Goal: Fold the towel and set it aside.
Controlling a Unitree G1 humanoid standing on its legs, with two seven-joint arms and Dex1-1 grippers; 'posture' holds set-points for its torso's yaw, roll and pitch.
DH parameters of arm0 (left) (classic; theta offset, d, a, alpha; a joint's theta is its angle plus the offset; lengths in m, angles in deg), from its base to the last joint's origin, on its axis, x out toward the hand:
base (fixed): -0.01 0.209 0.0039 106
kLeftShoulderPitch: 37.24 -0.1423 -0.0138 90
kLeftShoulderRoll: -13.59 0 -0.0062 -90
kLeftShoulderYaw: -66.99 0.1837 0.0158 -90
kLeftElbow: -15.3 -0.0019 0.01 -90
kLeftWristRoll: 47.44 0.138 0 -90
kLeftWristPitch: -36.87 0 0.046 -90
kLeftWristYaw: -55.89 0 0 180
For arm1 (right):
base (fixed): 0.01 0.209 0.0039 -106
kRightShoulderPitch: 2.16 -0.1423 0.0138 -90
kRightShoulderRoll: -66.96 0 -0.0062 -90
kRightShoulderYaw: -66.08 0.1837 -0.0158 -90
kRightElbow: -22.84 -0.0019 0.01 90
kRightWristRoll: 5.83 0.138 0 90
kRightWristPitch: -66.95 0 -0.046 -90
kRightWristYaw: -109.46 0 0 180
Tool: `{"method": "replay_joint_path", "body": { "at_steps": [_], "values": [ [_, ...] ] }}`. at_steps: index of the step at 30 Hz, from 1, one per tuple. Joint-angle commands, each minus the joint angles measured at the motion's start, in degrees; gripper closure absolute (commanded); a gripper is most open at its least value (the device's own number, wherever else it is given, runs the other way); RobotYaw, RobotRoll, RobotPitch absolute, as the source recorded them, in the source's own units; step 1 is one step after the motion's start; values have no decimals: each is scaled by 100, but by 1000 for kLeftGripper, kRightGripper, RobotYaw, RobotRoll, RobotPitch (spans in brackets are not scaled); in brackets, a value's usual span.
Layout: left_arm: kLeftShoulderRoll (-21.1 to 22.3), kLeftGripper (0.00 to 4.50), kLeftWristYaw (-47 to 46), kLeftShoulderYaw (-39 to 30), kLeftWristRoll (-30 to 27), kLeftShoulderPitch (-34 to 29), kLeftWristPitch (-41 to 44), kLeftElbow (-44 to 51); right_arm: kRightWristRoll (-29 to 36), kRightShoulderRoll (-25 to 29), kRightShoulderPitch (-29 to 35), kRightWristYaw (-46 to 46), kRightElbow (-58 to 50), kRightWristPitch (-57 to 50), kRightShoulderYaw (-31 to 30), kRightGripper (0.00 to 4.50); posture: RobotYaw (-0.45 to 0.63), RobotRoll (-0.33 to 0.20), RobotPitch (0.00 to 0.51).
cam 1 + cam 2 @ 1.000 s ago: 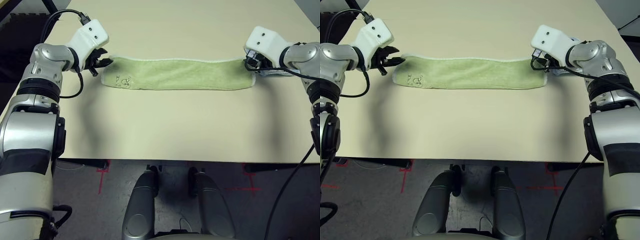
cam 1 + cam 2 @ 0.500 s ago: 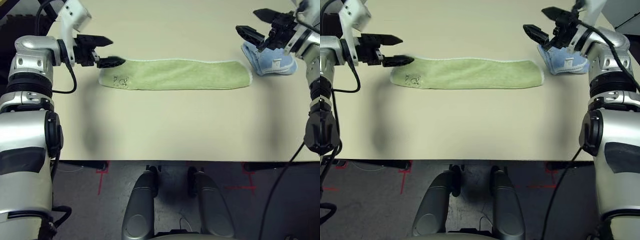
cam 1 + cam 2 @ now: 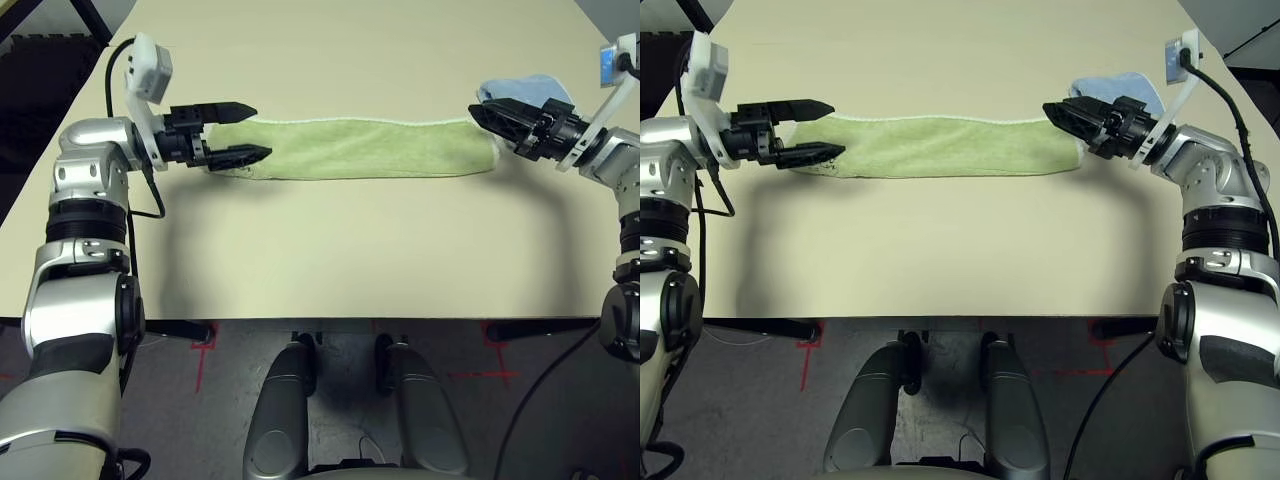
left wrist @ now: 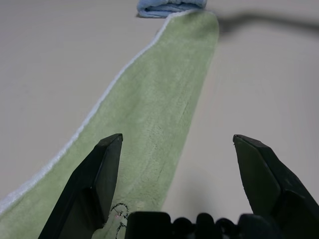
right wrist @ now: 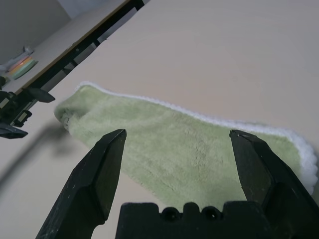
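The towel [image 3: 365, 148] lies as a long strip running left to right across the upper middle of the desk [image 3: 350, 250], with the left end effector [image 3: 240, 132] and right end effector [image 3: 482, 116], both spread wide and empty, poised one at each end.

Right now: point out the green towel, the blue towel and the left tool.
green towel [image 3: 370, 148], left eye view, middle of the folded strip.
blue towel [image 3: 1120, 86], right eye view, top of the bundle.
left tool [image 3: 245, 131], left eye view, midway between its open fingertips.
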Motion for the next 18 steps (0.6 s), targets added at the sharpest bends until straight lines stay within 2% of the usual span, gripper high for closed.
{"method": "replay_joint_path", "body": {
  "at_steps": [1,5,8,11,18],
  "values": [
    [52,19,-27,185,221,-103,-393,-165,308,196,6,270,4,-933,266,9,19,0,278],
    [33,19,-76,242,257,-160,-610,-186,747,224,49,909,92,-1876,868,9,26,0,277],
    [13,19,-125,238,216,-238,-609,-91,1276,81,369,1529,-301,-2535,1622,9,28,0,277],
    [2,19,-157,207,145,-302,-481,3,1746,-182,748,2295,-835,-2913,2415,9,27,0,277],
    [-10,19,-93,257,120,-376,-404,136,2443,-979,1555,3657,-2156,-3412,3233,9,15,0,284]
  ]
}}
